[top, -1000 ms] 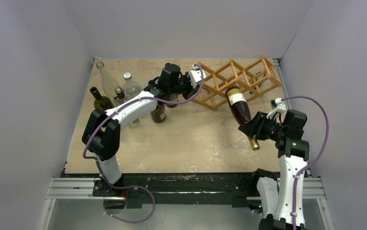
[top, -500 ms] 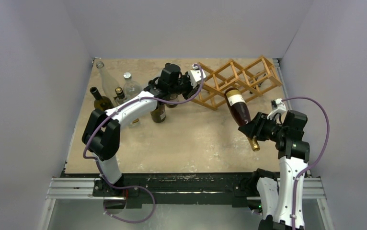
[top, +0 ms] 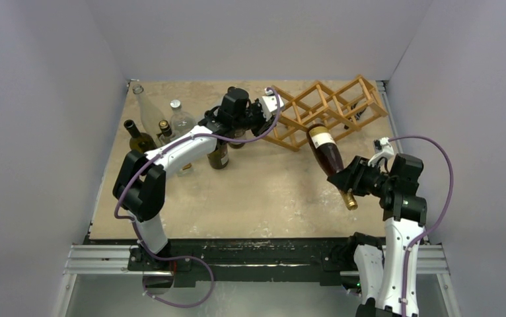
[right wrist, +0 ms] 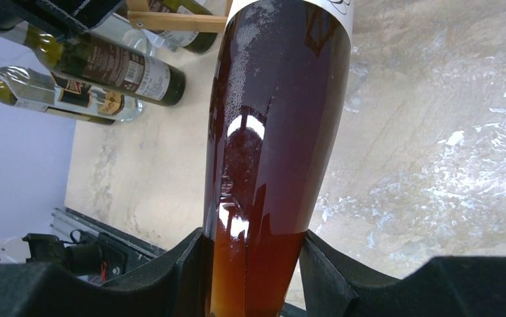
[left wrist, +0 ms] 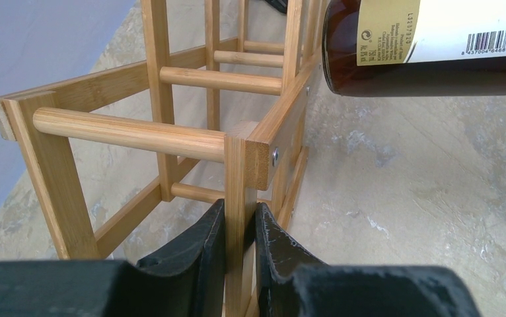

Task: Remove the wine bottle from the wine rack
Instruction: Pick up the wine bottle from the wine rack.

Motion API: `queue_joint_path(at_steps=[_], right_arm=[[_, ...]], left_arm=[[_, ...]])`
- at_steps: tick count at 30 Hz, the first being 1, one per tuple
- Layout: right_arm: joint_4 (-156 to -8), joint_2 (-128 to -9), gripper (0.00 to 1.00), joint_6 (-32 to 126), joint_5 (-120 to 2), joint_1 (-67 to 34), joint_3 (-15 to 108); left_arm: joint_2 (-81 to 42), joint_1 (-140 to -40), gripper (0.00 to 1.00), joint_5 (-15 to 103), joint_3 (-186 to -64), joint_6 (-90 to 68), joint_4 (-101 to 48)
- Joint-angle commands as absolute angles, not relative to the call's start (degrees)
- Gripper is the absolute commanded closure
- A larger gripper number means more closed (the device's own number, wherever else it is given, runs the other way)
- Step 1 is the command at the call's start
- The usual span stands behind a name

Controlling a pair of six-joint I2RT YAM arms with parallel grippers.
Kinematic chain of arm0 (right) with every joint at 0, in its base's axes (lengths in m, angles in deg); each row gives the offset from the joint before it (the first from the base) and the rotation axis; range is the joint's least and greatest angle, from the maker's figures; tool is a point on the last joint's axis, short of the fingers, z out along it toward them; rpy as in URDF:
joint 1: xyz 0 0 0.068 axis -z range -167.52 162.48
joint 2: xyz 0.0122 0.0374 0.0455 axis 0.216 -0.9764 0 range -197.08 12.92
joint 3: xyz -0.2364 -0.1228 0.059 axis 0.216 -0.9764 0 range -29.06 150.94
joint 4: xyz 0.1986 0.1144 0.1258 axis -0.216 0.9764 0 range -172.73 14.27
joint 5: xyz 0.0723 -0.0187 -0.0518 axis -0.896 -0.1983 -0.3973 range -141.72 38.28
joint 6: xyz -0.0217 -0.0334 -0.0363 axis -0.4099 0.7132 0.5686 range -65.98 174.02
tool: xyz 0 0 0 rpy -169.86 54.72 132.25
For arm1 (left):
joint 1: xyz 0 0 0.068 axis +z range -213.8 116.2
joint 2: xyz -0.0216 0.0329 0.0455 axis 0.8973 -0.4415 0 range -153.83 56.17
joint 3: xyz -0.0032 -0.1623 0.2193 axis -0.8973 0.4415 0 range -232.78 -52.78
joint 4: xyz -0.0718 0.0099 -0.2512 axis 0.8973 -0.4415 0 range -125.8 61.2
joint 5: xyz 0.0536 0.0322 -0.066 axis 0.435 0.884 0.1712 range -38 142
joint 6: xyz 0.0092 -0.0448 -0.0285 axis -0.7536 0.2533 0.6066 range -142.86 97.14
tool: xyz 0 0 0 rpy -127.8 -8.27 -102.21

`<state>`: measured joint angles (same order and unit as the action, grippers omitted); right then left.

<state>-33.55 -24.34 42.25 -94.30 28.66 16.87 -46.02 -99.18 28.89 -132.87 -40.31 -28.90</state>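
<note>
Left claw [left wrist: 240, 221] is clamped on an upright of the wine rack [top: 329, 105]. Right claw [right wrist: 253, 247] grips the wine bottle [top: 326, 150] near its neck, with the bottle's base just beside the rack front.

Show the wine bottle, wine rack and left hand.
wine bottle [top: 329, 157]: top view, its brown body.
wine rack [left wrist: 131, 132]: left wrist view, a round rod.
left hand [left wrist: 240, 212]: left wrist view, between its fingertips.

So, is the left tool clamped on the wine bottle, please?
No, the left tool pinches a wooden upright of the wine rack.
</note>
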Motion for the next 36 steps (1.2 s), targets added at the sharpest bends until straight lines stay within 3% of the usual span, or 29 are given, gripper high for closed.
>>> queue_joint_path(at_steps=[1, 20, 29, 33, 36], right_arm=[[-53.3, -21.1, 1.00, 41.3, -105.7, 28.8, 19.5], [-56.4, -21.3, 1.00, 39.2, -106.6, 28.8, 17.0], [-57.6, -22.2, 1.00, 38.6, -107.3, 28.8, 16.7], [-57.9, -22.4, 1.00, 38.4, -107.9, 28.8, 16.3], [-58.0, -22.4, 1.00, 38.3, -108.3, 28.8, 16.0]], left_arm=[[-43.0, -98.8, 0.80, 31.1, -132.6, -38.3, -27.1], [-37.4, -99.7, 0.28, 31.0, -129.9, -37.3, -27.5], [-32.4, -100.3, 0.13, 28.6, -126.7, -36.1, -27.9], [-30.2, -100.4, 0.00, 27.5, -124.2, -34.6, -27.1], [-28.4, -100.5, 0.00, 27.2, -122.3, -33.5, -26.2]])
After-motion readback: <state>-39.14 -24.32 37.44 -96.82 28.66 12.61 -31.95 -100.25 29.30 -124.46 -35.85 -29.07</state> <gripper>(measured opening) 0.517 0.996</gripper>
